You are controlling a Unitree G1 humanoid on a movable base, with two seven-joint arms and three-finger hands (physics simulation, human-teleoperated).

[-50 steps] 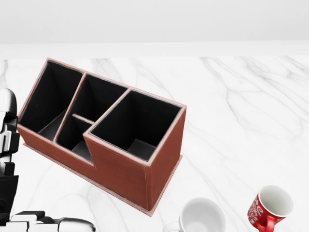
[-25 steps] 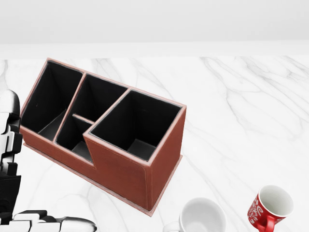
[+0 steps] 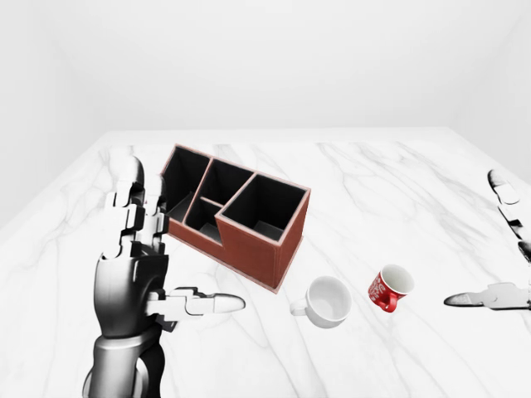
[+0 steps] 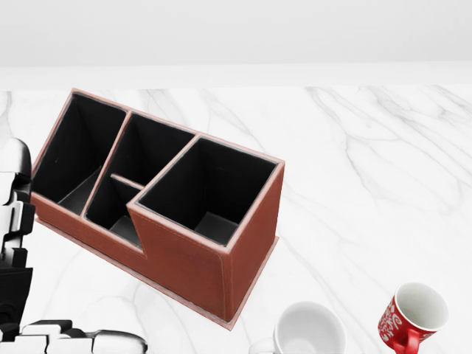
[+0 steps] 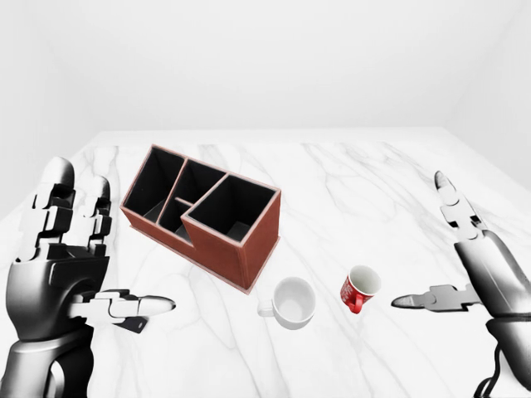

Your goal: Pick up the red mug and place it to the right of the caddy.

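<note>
1. Now, both hands are spread wide and hold nothing: your left hand [image 3: 137,274] is raised beside the caddy [image 3: 236,214], your right hand [image 5: 473,265] well right of the red mug [image 5: 359,288].
2. That mug stands upright on the marble [image 5: 357,191], handle toward you, between the white mug [image 5: 292,302] and your right hand.
3. Bring the right hand in low, fingers round the body, not the handle.
4. White lettering on the mug is unreadable.
</note>
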